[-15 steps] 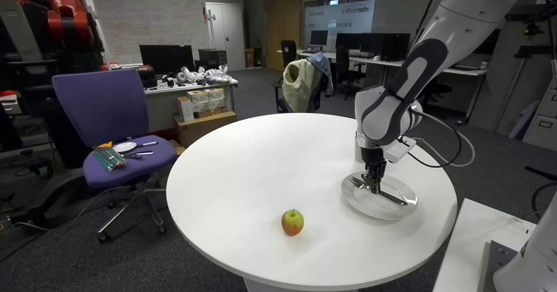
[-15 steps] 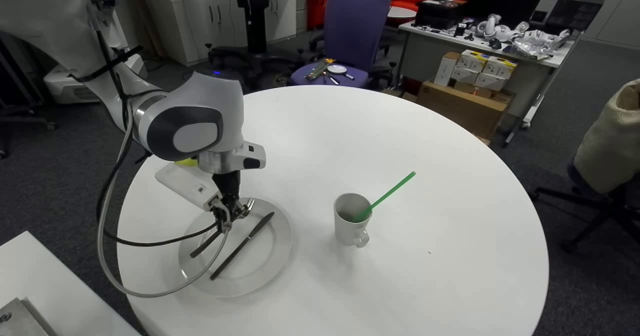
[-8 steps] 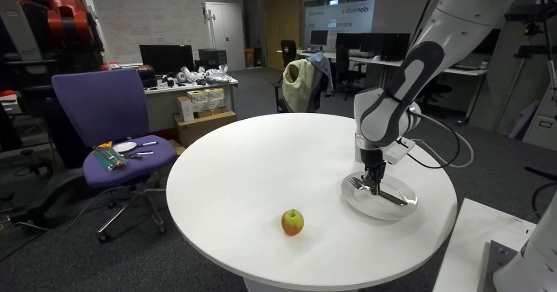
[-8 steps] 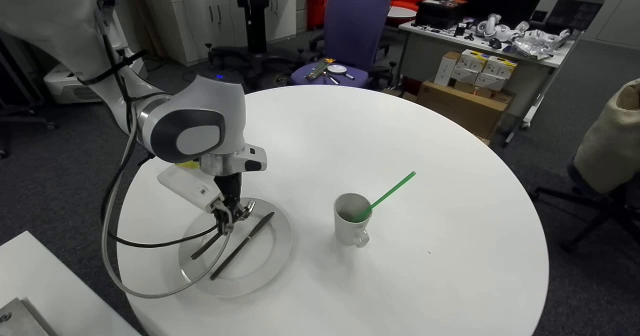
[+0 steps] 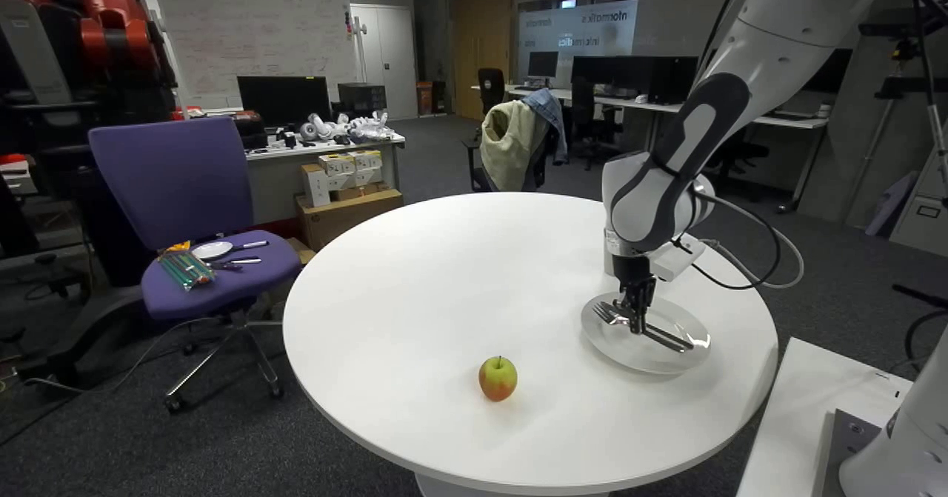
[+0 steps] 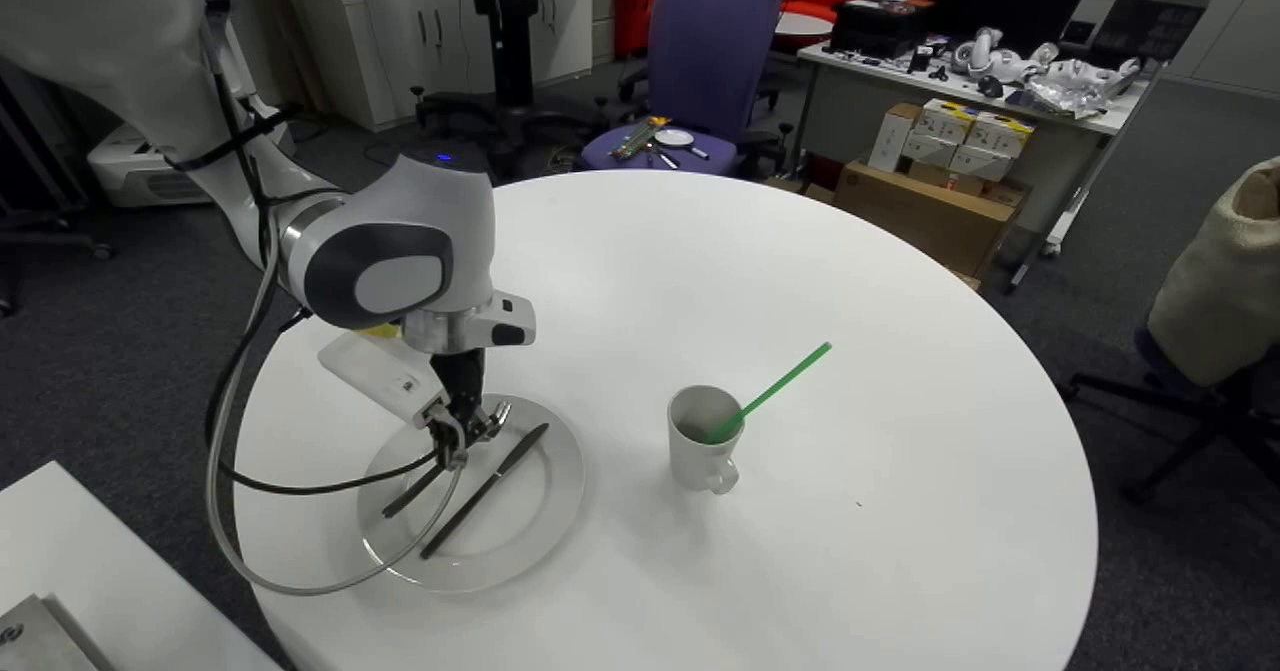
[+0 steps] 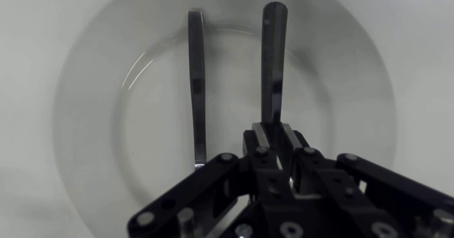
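Note:
My gripper point(image 7: 272, 125) points down over a white plate point(image 7: 361, 89). It is shut on the dark handle of a fork point(image 7: 273, 53), with the handle's end sticking out past the fingertips. In an exterior view the gripper point(image 6: 450, 456) covers the fork's middle; its handle point(image 6: 411, 493) and tines show on either side. A knife point(image 6: 486, 492) lies on the plate beside the fork, roughly parallel; its handle also shows in the wrist view point(image 7: 197, 71). In an exterior view the gripper point(image 5: 638, 327) stands low over the plate point(image 5: 607, 345). I cannot tell whether the fork touches the plate.
A round white table point(image 5: 444, 289) carries all this. A white mug point(image 6: 695, 461) with a green straw point(image 6: 780, 386) stands near the plate. A red-green apple point(image 5: 498, 378) sits near the table's front. Cables point(image 6: 300, 491) hang from the arm. A purple chair point(image 5: 178, 178) stands beyond.
The arm and gripper have shifted slightly, sitting a little lower. The fork's handle has moved with the gripper and now shows apart from the knife's handle. Knife, plate, mug and apple have not moved.

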`<state>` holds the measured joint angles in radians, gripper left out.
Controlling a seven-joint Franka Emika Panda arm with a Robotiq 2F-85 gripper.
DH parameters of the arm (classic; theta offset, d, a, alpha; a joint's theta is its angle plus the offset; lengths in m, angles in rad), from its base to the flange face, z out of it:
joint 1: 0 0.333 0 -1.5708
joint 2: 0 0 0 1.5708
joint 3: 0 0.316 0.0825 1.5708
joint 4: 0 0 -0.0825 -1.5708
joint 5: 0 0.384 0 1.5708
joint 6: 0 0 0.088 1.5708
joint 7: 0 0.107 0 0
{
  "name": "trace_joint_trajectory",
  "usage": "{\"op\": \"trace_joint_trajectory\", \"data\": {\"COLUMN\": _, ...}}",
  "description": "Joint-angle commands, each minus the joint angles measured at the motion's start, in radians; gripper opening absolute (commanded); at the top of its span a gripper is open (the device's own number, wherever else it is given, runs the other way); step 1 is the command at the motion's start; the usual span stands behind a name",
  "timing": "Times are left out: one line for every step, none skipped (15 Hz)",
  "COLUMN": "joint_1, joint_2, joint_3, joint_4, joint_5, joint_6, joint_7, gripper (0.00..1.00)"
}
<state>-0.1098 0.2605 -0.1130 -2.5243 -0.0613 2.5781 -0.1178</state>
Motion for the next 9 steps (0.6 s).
{"op": "trace_joint_trajectory", "data": {"joint_1": -0.027, "joint_2": 0.013, "joint_3": 0.017, "joint_4": 0.014, "joint_5": 0.038, "joint_6": 0.021, "joint_7": -0.052, "gripper": 0.03}}
{"op": "trace_joint_trajectory", "data": {"joint_1": -0.026, "joint_2": 0.017, "joint_3": 0.016, "joint_4": 0.016, "joint_5": 0.037, "joint_6": 0.023, "joint_7": -0.052, "gripper": 0.03}}
{"op": "trace_joint_trajectory", "data": {"joint_1": -0.026, "joint_2": 0.021, "joint_3": 0.015, "joint_4": 0.018, "joint_5": 0.034, "joint_6": 0.022, "joint_7": -0.053, "gripper": 0.03}}
{"op": "trace_joint_trajectory", "data": {"joint_1": -0.026, "joint_2": 0.025, "joint_3": 0.014, "joint_4": 0.02, "joint_5": 0.032, "joint_6": 0.023, "joint_7": -0.053, "gripper": 0.03}}
{"op": "trace_joint_trajectory", "data": {"joint_1": -0.026, "joint_2": 0.028, "joint_3": 0.013, "joint_4": 0.022, "joint_5": 0.031, "joint_6": 0.023, "joint_7": -0.052, "gripper": 0.03}}
{"op": "trace_joint_trajectory", "data": {"joint_1": -0.027, "joint_2": 0.03, "joint_3": 0.013, "joint_4": 0.024, "joint_5": 0.031, "joint_6": 0.023, "joint_7": -0.053, "gripper": 0.03}}
{"op": "trace_joint_trajectory", "data": {"joint_1": -0.028, "joint_2": 0.032, "joint_3": 0.013, "joint_4": 0.025, "joint_5": 0.031, "joint_6": 0.024, "joint_7": -0.053, "gripper": 0.03}}
{"op": "trace_joint_trajectory", "data": {"joint_1": -0.029, "joint_2": 0.034, "joint_3": 0.013, "joint_4": 0.025, "joint_5": 0.032, "joint_6": 0.024, "joint_7": -0.054, "gripper": 0.03}}
{"op": "trace_joint_trajectory", "data": {"joint_1": -0.03, "joint_2": 0.036, "joint_3": 0.013, "joint_4": 0.026, "joint_5": 0.033, "joint_6": 0.024, "joint_7": -0.055, "gripper": 0.03}}
